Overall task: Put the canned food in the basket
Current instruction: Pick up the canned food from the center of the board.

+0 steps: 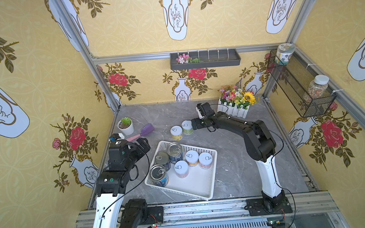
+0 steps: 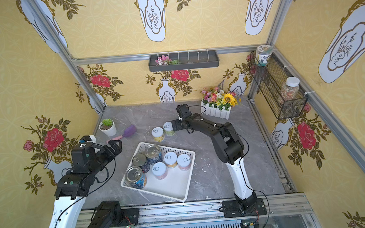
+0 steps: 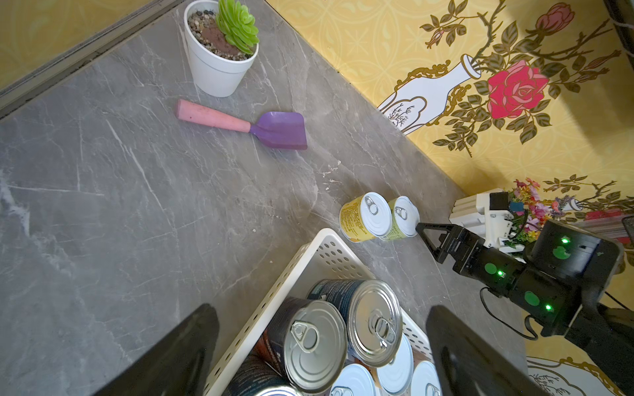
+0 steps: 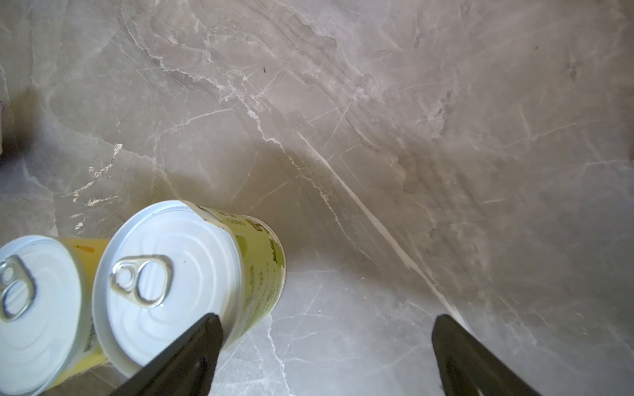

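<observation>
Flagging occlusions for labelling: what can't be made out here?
- Right wrist view: whether the right gripper touches the green-labelled white-lidded can; a finger overlaps its lid.
- Same view: yellow-labelled white-lidded can cut by the edge.
- Left wrist view: nearest cans in the white perforated plastic basket cut by the bottom edge.

No writing can be read anywhere. Fine print covers the label of the yellow can (image 3: 353, 221) in the left wrist view and the green can (image 4: 262, 264) in the right wrist view, too small or blurred to make out. The jar (image 1: 284, 55) on the wall shelf bears dark marks, equally illegible.
</observation>
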`<action>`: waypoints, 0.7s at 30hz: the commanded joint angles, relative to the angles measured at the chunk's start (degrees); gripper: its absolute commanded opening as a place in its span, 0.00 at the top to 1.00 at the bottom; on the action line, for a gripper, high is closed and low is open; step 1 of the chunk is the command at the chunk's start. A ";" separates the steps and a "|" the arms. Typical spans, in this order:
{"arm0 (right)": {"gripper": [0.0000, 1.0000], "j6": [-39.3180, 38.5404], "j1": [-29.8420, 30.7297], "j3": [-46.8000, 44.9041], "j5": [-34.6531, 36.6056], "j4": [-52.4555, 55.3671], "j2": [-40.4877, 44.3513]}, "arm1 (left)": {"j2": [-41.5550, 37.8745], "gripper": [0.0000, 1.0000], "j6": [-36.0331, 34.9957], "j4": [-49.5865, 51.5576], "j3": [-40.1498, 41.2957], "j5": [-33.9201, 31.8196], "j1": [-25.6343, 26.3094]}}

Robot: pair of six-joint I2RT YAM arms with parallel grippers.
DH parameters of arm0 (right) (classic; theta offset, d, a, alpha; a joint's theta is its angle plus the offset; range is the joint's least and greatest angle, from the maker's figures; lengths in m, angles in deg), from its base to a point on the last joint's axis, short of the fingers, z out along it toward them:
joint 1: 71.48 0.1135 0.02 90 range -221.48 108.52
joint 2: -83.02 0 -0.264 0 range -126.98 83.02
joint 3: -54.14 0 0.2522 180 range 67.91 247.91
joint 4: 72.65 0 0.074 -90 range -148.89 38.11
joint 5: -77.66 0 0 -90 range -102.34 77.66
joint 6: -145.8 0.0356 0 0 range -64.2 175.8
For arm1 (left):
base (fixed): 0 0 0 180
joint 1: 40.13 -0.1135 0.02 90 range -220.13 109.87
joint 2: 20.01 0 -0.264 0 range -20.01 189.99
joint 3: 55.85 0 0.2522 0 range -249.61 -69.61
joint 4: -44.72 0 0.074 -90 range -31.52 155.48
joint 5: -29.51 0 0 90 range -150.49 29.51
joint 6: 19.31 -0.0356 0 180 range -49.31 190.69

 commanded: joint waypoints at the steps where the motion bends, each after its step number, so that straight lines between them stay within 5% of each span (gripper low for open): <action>1: 0.02 -0.46 -0.33 -0.72 3.20 3.48 0.96 | -0.09 0.00 -0.52 -0.87 0.20 0.44 -0.08; 12: 0.02 -0.60 -0.89 -3.25 5.33 3.58 4.03 | -0.35 0.00 -0.56 -1.00 0.23 0.68 -0.09; 21: 0.03 -2.92 3.42 1.36 0.10 3.65 4.73 | -0.35 0.00 -0.55 -1.00 0.19 0.72 -0.05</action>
